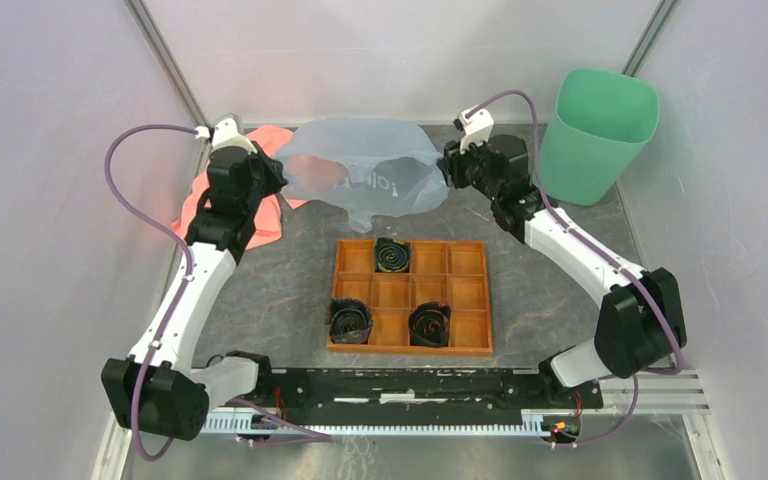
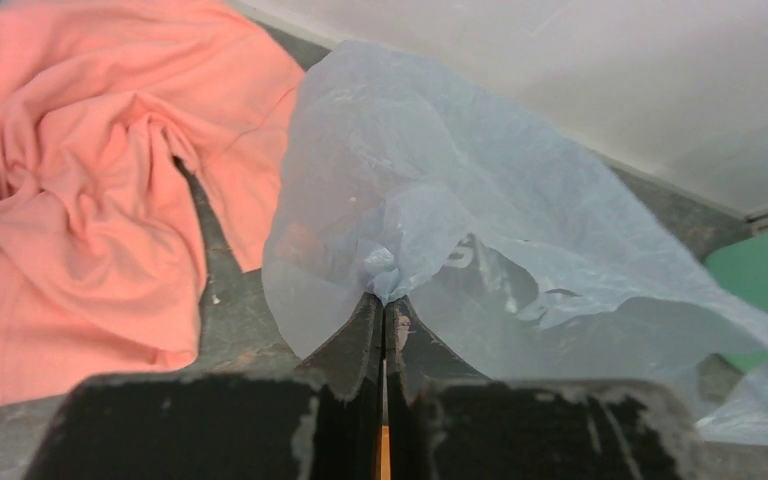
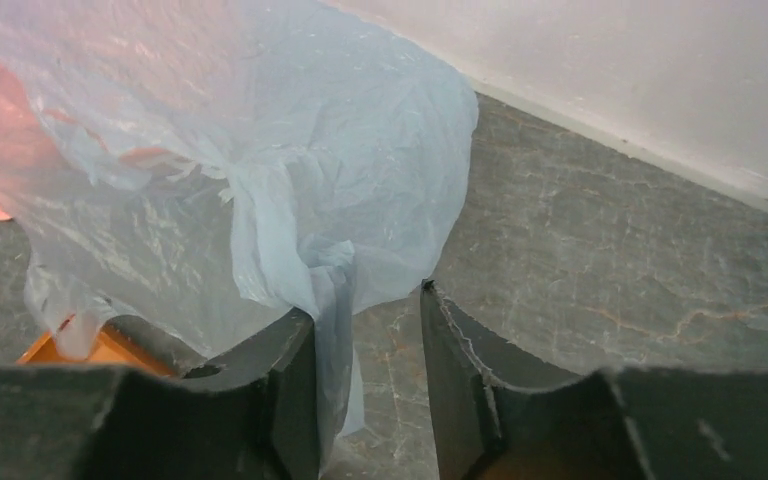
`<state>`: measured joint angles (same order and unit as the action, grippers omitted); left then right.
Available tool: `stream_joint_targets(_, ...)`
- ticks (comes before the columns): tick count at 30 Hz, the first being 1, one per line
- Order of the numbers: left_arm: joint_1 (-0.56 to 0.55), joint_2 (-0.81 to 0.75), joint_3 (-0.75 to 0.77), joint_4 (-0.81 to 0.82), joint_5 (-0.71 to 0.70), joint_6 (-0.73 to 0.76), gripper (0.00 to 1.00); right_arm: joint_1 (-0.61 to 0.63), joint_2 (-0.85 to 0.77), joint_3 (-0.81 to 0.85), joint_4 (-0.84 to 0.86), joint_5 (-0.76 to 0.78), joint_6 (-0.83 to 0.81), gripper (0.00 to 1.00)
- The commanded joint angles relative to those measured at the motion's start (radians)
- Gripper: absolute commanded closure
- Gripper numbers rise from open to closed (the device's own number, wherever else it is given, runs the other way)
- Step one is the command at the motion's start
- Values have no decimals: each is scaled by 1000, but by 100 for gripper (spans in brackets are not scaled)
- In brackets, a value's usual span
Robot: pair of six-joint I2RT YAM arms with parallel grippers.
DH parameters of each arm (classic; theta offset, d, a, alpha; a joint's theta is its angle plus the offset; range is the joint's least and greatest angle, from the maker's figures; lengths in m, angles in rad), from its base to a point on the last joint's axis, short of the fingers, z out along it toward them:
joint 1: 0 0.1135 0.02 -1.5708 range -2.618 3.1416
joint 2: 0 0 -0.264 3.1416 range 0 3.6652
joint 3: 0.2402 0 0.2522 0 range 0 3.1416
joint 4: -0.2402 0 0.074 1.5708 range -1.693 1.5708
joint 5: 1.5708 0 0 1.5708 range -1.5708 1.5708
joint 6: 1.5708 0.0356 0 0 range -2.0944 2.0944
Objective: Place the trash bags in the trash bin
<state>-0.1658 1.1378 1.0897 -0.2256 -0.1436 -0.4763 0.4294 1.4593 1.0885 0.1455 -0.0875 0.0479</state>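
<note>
Pinching one trash bag, left claw clenches; right claw gapes (one bin, three rolls).

High rear overview of table; two close wrist views, both onto the trash bag.

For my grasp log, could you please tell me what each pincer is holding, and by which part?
Left pincer pinches a bunched fold of the thin pale blue plastic bag; right pincer is open, holding nothing.
</note>
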Motion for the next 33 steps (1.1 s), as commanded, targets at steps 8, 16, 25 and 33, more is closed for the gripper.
stream_joint_targets(8, 0, -8, -69, 70, -46, 113, 98, -48, 69, 336, -212, 405, -285, 2)
stream_joint_targets(16, 0, 28, -76, 78, -27, 111, 98, -180, 241, 653, -326, 599, -415, 2)
stream_joint_targets(25, 7, 75, -62, 91, 7, 99, 98, -213, 202, 542, -295, 112, -367, 2)
stream_joint_targets(33, 18, 94, -68, 176, 238, 64, 98, -131, 182, 322, -67, -387, 44, 2)
